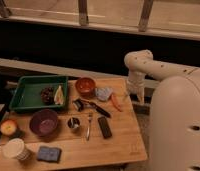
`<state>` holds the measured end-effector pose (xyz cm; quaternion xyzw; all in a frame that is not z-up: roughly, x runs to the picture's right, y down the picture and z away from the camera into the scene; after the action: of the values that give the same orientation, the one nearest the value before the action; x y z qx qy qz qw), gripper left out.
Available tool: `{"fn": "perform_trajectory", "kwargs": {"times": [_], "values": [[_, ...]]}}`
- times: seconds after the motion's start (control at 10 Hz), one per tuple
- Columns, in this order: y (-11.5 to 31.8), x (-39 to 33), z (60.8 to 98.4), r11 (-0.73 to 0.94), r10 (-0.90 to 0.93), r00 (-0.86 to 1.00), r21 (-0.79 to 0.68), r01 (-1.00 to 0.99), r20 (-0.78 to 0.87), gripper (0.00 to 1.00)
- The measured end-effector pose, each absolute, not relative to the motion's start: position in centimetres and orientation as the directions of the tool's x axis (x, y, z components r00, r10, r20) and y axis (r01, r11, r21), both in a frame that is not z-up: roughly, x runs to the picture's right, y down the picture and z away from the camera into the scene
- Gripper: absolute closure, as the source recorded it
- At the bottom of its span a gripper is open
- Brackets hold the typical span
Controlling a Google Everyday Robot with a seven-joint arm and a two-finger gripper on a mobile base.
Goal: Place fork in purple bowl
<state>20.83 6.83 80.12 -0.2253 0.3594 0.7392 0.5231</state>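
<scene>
Poised at right edge of wooden worktop with white claw, grip impossible to tell.
Could knock small metal cup or flat black bar flanking slim silver fork at lower centre, right of round purple bowl.
</scene>
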Motion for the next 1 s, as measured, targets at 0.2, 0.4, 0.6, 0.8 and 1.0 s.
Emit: {"fn": "perform_trajectory", "kwargs": {"times": [0.2, 0.4, 0.6, 0.8, 1.0], "values": [[7.1, 17.5, 79.8, -0.144, 0.628, -0.288, 0.256, -0.956, -0.723, 0.34], [7.6, 13.1, 79.7, -0.097, 0.637, -0.214, 0.198, -0.975, -0.741, 0.34], [7.9, 7.8, 79.8, -0.064, 0.651, -0.134, 0.122, -0.990, -0.747, 0.34], [8.4, 3.3, 79.9, -0.053, 0.676, -0.079, 0.059, -0.997, -0.732, 0.34], [8.9, -0.9, 79.4, -0.036, 0.713, 0.000, -0.037, -0.999, -0.702, 0.34]]}}
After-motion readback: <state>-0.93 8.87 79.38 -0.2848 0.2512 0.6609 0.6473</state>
